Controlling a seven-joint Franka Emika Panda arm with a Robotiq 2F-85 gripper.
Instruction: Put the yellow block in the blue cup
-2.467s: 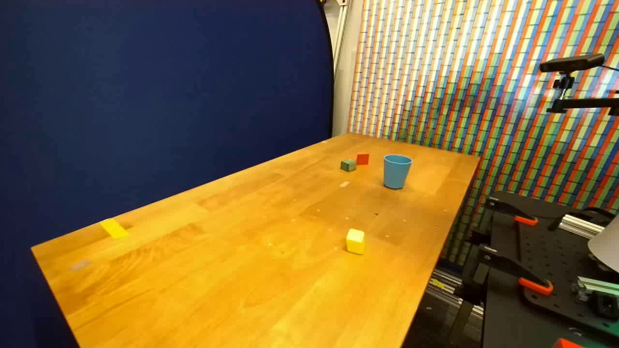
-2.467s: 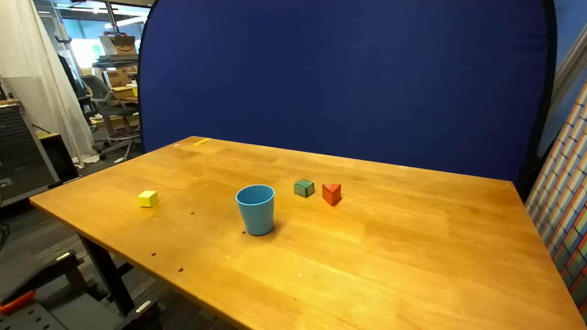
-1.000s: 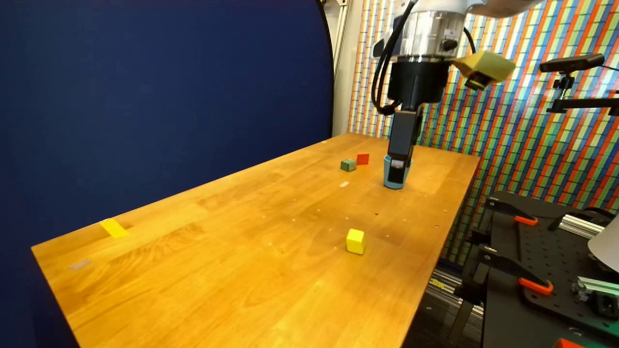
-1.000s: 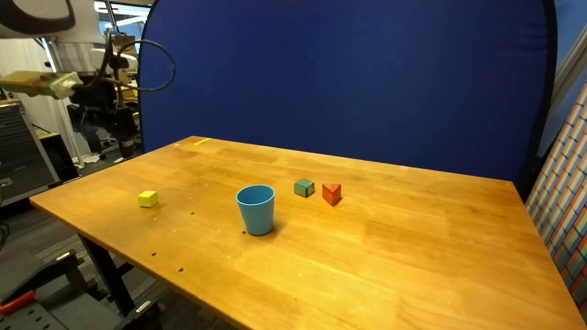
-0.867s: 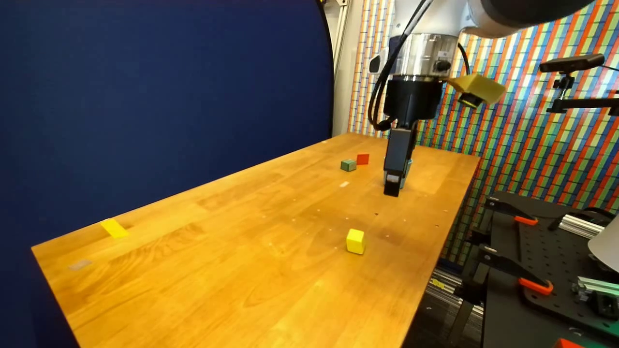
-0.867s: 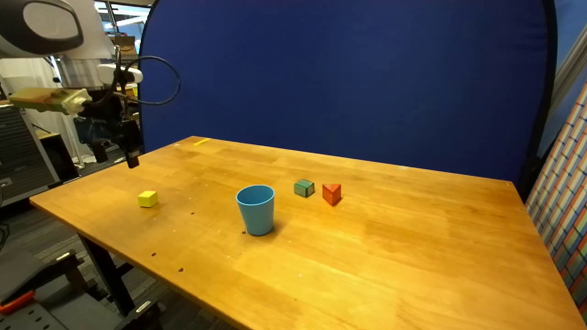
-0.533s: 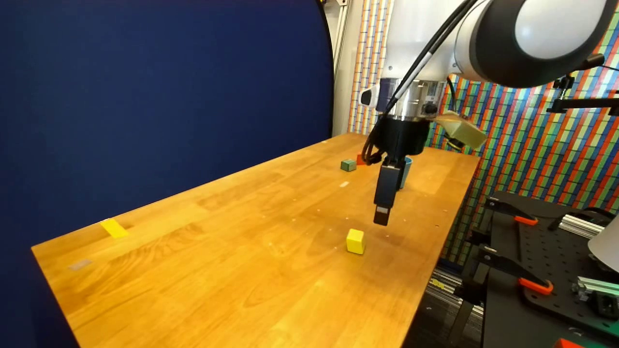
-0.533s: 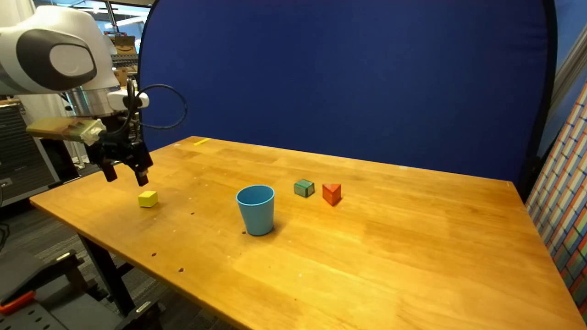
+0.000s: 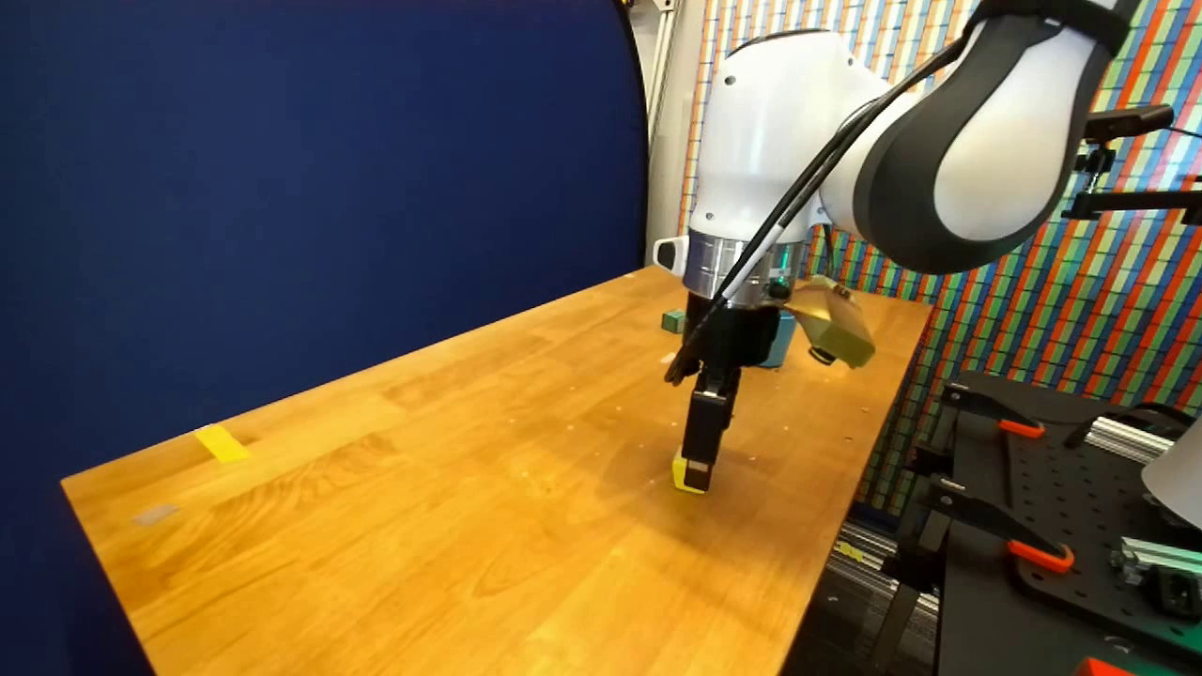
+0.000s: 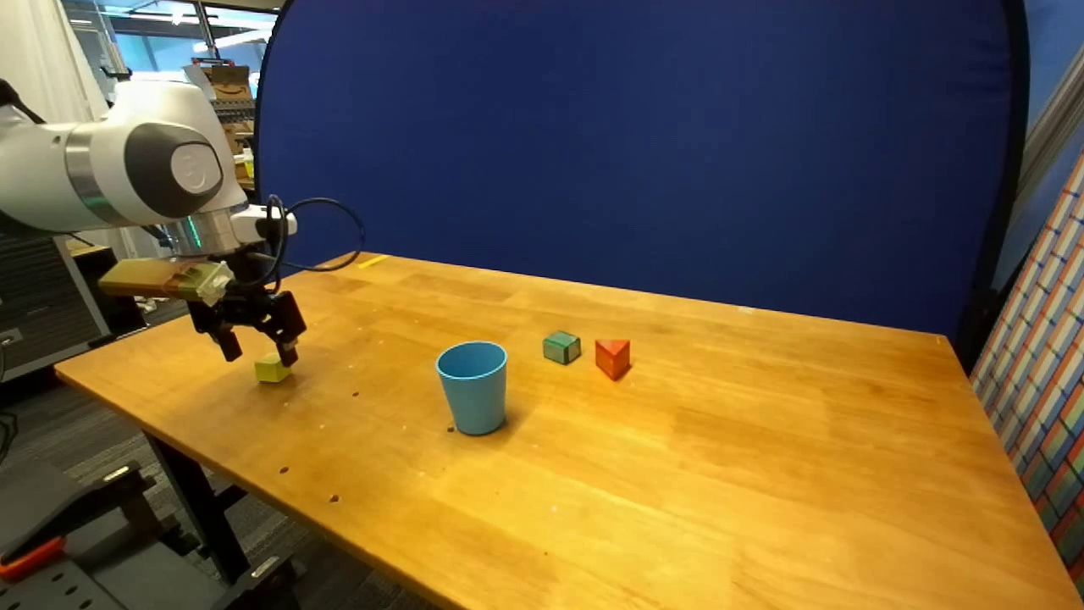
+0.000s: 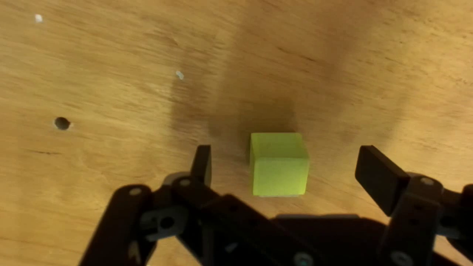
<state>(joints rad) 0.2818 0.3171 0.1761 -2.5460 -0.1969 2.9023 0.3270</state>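
Observation:
The yellow block (image 9: 682,477) rests on the wooden table, partly behind a finger; it also shows in an exterior view (image 10: 271,370) and between the fingers in the wrist view (image 11: 281,175). My gripper (image 11: 286,151) is open, one finger on each side of the block with a gap on both sides, the block nearer the left finger. In an exterior view the fingertips (image 10: 259,357) are low, around the block's top. The blue cup (image 10: 476,394) stands upright; it is partly hidden by the arm in an exterior view (image 9: 779,343) and out of the wrist view.
A green block (image 10: 561,348) and a red triangular block (image 10: 612,359) lie beyond the cup. A flat yellow strip (image 9: 223,443) lies near the table's edge. Black clamps (image 9: 995,526) and a dark mounting plate stand beside the table. A blue screen (image 10: 635,152) stands behind it.
The arm has come into view and moved down to the yellow block, with the gripper open around it. The block, the cup and the other blocks have not moved.

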